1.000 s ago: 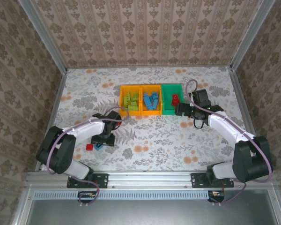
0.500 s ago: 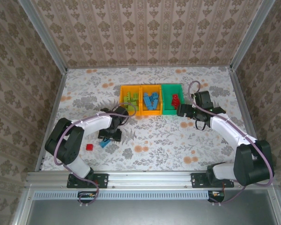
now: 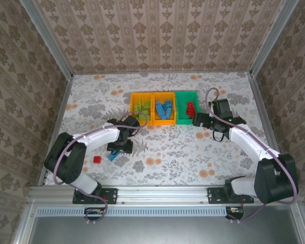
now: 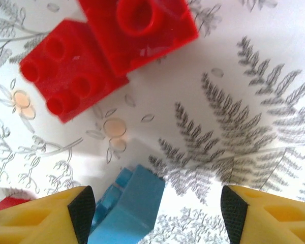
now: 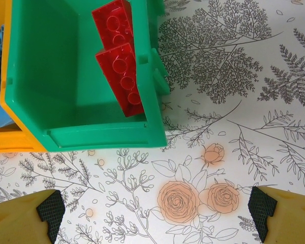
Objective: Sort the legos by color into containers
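Legos (image 3: 163, 109): we see one blue brick (image 4: 126, 211) between left gripper's (image 4: 155, 218) spread fingers (image 4: 82, 212); right gripper (image 5: 155, 208) likewise splayed beside green bin (image 5: 81, 137).

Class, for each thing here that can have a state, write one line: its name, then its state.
left gripper, open, nothing held
right gripper, open, nothing held
green bin, holding two red bricks
middle bin, holding blue bricks
left bin, holding lime green bricks
loose blue brick, on the table, unsorted
loose red bricks, on the table, unsorted
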